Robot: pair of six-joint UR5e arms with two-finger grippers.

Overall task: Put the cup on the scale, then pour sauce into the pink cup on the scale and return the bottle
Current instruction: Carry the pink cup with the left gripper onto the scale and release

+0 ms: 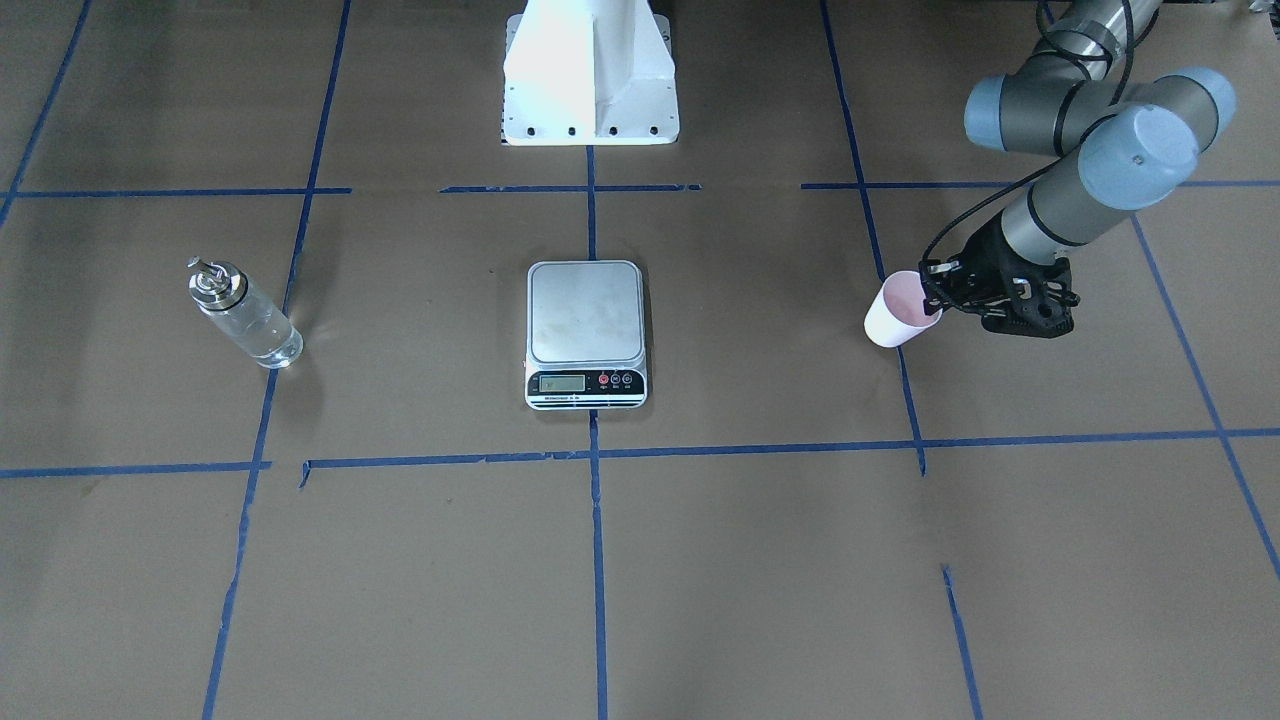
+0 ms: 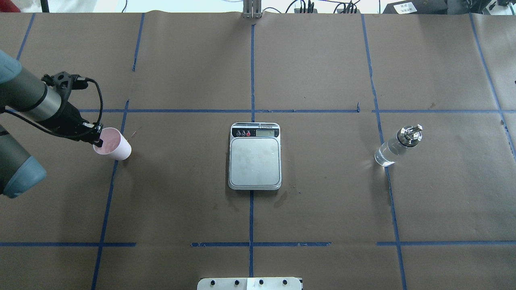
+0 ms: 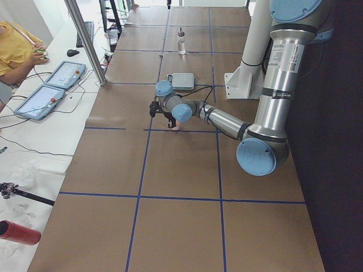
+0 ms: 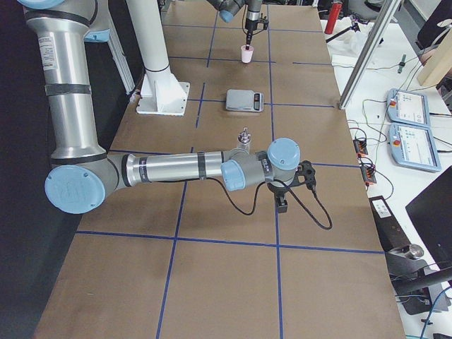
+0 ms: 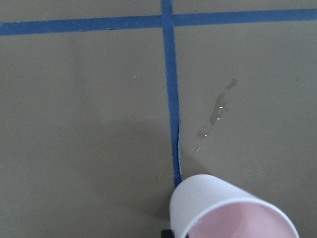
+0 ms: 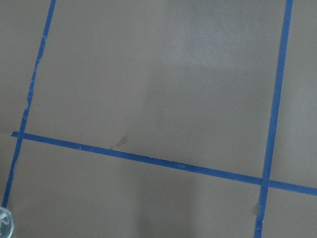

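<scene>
The small pale pink paper cup (image 5: pixel 233 208) was cut by the left wrist view's bottom edge at 5 o'clock. Only a sliver of the clear glass bottle (image 6: pixel 5 224) showed at 8 o'clock in the right wrist view. The right claw (image 4: pixel 282 204) was too small to judge; the LCD (image 1: pixel 561 383) on the flat steel scale (image 1: pixel 585 310) was unreadable.

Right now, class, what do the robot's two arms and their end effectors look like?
Both the left arm and right arm are silver-grey tubes with pale blue joint caps. The left end effector and right end effector are black, each trailing a looping black cable.
</scene>
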